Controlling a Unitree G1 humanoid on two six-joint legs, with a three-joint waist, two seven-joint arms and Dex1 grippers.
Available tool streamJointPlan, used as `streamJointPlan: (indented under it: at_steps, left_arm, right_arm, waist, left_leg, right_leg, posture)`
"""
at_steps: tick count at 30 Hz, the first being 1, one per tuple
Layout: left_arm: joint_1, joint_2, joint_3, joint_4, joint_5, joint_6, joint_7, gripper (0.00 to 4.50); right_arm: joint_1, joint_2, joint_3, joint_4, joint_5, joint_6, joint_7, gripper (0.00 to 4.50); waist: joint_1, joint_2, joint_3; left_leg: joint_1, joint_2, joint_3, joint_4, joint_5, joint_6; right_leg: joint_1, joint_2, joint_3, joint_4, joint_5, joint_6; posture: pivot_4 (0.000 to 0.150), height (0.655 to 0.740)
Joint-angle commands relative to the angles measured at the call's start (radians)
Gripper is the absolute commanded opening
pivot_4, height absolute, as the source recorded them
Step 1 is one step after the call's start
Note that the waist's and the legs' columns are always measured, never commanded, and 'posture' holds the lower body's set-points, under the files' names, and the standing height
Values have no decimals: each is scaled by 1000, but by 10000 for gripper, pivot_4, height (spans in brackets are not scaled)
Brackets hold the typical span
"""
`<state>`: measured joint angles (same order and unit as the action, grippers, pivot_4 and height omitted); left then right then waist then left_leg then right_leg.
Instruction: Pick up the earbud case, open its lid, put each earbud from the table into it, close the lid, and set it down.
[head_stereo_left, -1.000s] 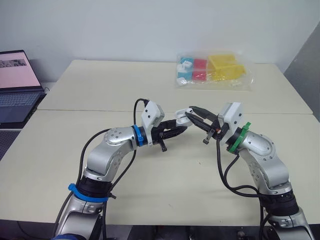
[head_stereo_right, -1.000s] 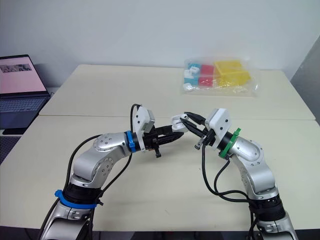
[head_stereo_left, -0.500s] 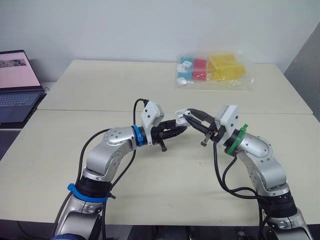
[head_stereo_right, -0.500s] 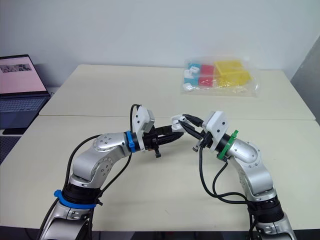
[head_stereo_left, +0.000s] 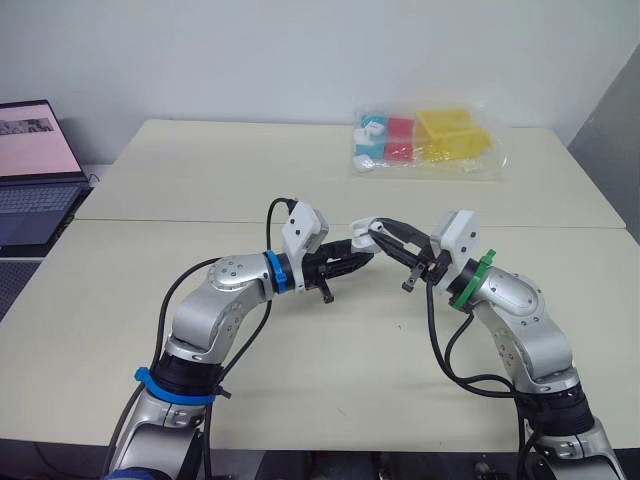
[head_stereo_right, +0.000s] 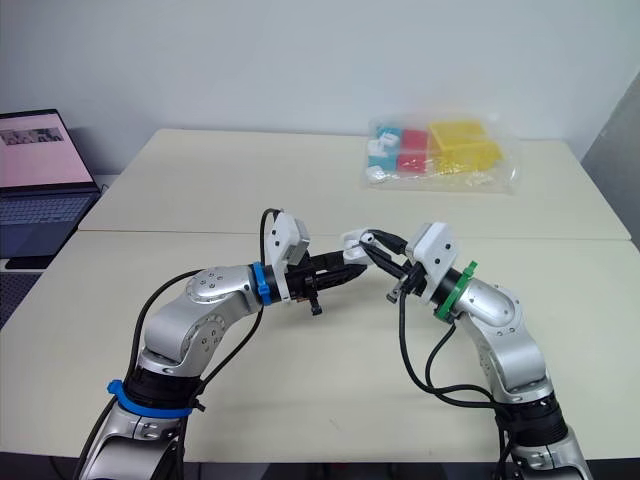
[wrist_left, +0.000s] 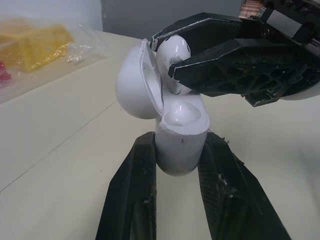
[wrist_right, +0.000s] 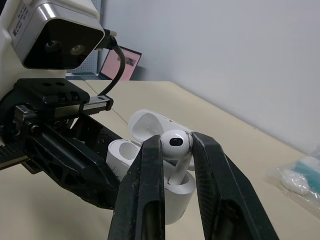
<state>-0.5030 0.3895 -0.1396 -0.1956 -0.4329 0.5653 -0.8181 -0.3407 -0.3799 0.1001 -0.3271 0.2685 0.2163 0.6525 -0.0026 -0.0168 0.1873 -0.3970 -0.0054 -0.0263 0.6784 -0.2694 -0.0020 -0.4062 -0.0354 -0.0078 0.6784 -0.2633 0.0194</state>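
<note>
Your left gripper (wrist_left: 179, 150) clamps body of small glossy white plastic earbud case (wrist_left: 181, 137), lid (wrist_left: 134, 85) open, held aloft. Right gripper (wrist_right: 176, 149) pinches smooth white earbud (wrist_right: 175, 140) by bulb, stem at case mouth. Likely light, slick: grip gently, on bulb.

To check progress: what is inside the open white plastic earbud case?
A white earbud, pinched by the right gripper, stands stem-first in the white plastic earbud case. The other slot is empty. The case walls hide the stem's end.
</note>
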Motion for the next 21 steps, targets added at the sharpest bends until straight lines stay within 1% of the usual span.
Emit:
streamJointPlan:
  at_steps: [1,6,8,10,17,21]
  left_arm:
    - [-19,-5,22,-50,-22,-18,0,7697]
    - [-17,-4,23,-51,-22,-18,1,7697]
    - [-16,-3,23,-53,-21,-17,2,7697]
    - [-14,-2,23,-54,-20,-18,3,7697]
    - [-7,0,20,-53,-11,-21,3,7697]
    - [-4,4,21,-48,-3,-29,3,7697]
  right_arm:
    - [3,-2,7,-30,20,33,6,7757]
    - [5,-10,14,-49,19,47,10,25483]
    - [7,-17,14,-56,19,47,13,31695]
    - [8,-25,7,-69,25,54,16,39218]
    - [15,-62,-32,-119,66,91,27,39473]
    - [24,-129,-125,-181,150,150,50,39473]
  waist:
    - [0,0,0]
    - [0,0,0]
    - [0,0,0]
    - [0,0,0]
    - [0,0,0]
    - [1,0,0]
  left_leg:
    - [0,0,0,0,0,0]
    - [0,0,0,0,0,0]
    - [0,0,0,0,0,0]
    - [0,0,0,0,0,0]
    - [0,0,0,0,0,0]
    - [0,0,0,0,0,0]
  right_leg:
    - [0,0,0,0,0,0]
    - [0,0,0,0,0,0]
    - [0,0,0,0,0,0]
    - [0,0,0,0,0,0]
    - [0,0,0,0,0,0]
    - [0,0,0,0,0,0]
  posture:
    - [1500,7400]
    - [1500,7400]
    - [1500,7400]
    - [1500,7400]
    - [1500,7400]
    - [1500,7400]
